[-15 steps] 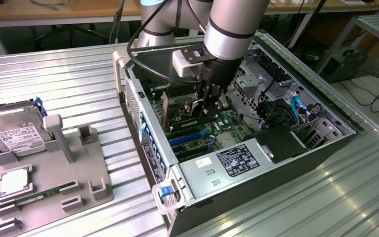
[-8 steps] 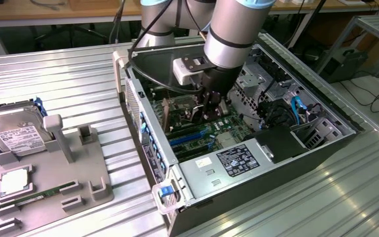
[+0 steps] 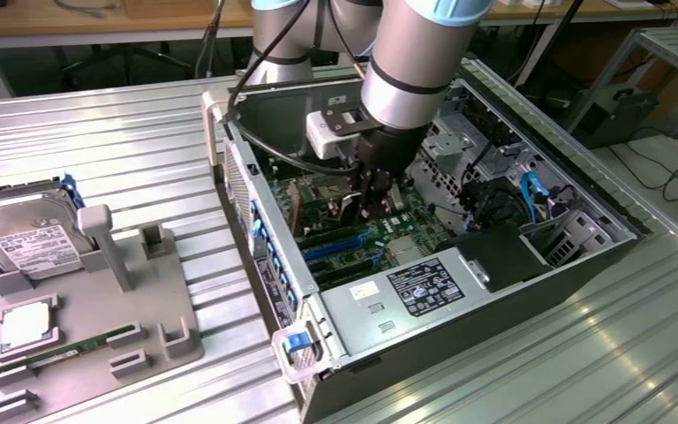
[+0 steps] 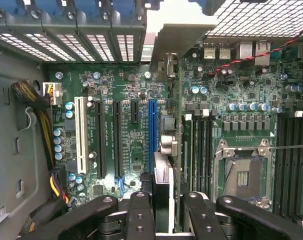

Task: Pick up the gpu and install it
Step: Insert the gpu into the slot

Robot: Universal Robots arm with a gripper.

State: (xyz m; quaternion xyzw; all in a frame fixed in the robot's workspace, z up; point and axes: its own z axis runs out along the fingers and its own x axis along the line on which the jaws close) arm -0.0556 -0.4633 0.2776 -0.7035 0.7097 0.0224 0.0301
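Hand [image 4: 161,210] is clamping the gpu [image 4: 164,175] edge-on by its top edge over the motherboard [image 4: 126,90]; thin, stiff, light card, likely fragile, so the edge grip is looking right.
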